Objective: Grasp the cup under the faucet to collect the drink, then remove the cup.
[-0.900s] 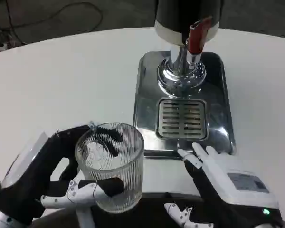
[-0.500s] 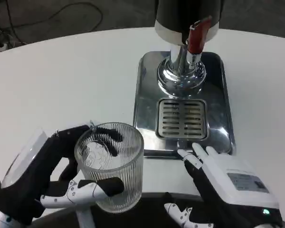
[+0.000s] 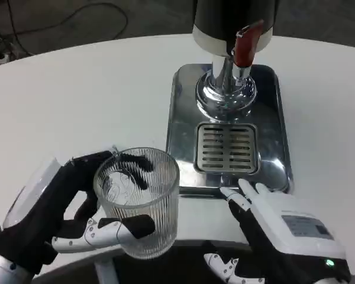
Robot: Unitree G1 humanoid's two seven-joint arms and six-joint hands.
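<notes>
A clear ribbed glass cup point(image 3: 139, 201) is held upright at the near left, over the table's front edge. My left hand point(image 3: 59, 213) grips it, with fingers wrapped around its far side and thumb across its near side. The dispenser's faucet point(image 3: 244, 50) with a red lever stands at the back, above the drip grate point(image 3: 226, 148) of a shiny metal tray point(image 3: 183, 118). The cup is well left of and nearer than the grate. My right hand point(image 3: 278, 228) hovers at the near right, fingers spread, holding nothing.
The round white table point(image 3: 89, 100) stretches to the left and behind. Cables point(image 3: 23, 23) lie on the dark floor at the back left. The table's front edge runs just beneath the cup and both hands.
My left hand has kept the cup in almost the same place. The right hand stays almost still.
</notes>
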